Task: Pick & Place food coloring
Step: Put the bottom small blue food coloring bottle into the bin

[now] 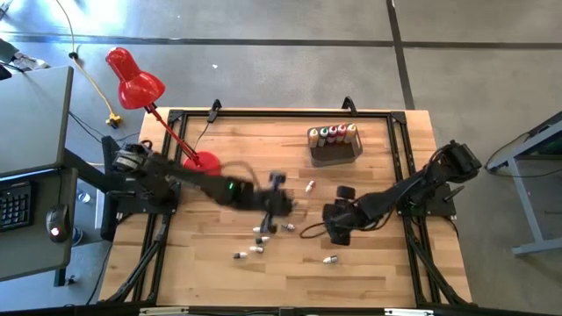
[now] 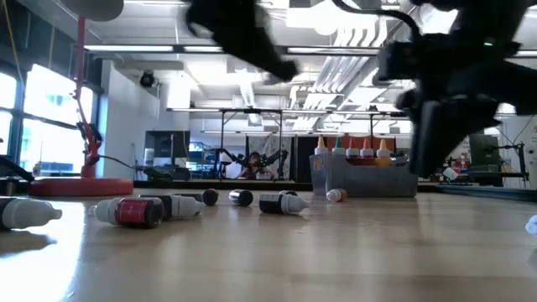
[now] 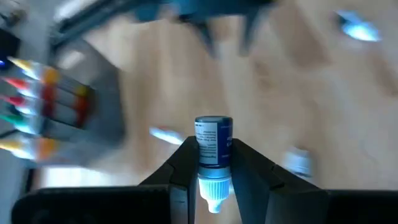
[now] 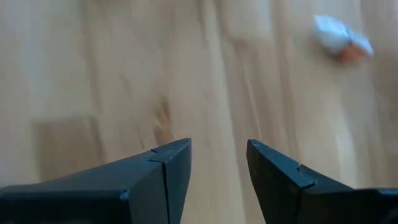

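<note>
A pale wooden table [image 1: 219,276] with visible grain fills the overhead view, edged by a black metal frame. The left gripper [image 3: 214,168] hangs over the middle of the table, its two dark, wedge-shaped fingers [image 3: 183,165] clamped on a small bottle [image 3: 214,144] with a dark blue printed label and a white ribbed cap ending in a point. The right gripper [image 4: 219,158] hovers just to the right of it over bare wood, its angular dark fingers parted and holding nothing. On the far side of the table, right of centre, sits a grey rectangular tub [image 1: 335,151] with taller bottles [image 1: 331,135] standing upright in a row, their caps yellow, green, red and orange. More tiny dark-and-white bottles [image 1: 256,248] lie scattered on their sides across the near middle of the table, with one further right [image 1: 330,260] and one [image 1: 309,186] nearer the tub. From table height, several of them lie in a loose line, one with a red label [image 2: 134,211]. A red desk lamp [image 1: 136,81] with a rounded shade and round base stands at the far left corner.
</note>
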Action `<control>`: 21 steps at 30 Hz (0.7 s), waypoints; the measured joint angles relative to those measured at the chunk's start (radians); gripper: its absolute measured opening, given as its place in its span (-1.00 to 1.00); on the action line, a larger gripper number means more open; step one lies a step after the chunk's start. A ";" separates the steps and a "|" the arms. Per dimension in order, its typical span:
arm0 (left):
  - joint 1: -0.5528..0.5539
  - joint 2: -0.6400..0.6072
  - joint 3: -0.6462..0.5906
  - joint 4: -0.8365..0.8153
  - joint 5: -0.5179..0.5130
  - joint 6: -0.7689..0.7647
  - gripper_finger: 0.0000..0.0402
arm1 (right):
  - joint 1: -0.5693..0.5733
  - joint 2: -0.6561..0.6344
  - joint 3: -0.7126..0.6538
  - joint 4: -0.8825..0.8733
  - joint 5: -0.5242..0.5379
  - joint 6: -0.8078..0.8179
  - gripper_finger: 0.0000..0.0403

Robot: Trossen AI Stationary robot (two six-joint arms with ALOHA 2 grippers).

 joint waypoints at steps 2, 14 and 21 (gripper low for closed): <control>0.087 0.003 0.015 0.054 0.056 0.081 -0.66 | 0.033 0.000 0.000 -0.079 0.008 0.087 -0.26; 0.523 0.274 0.184 0.472 0.538 0.140 -0.65 | 0.192 0.000 -0.073 -0.167 0.133 0.415 -0.26; 0.586 0.462 0.350 0.423 0.582 0.054 -0.61 | 0.244 0.000 -0.166 -0.015 0.132 0.441 -0.26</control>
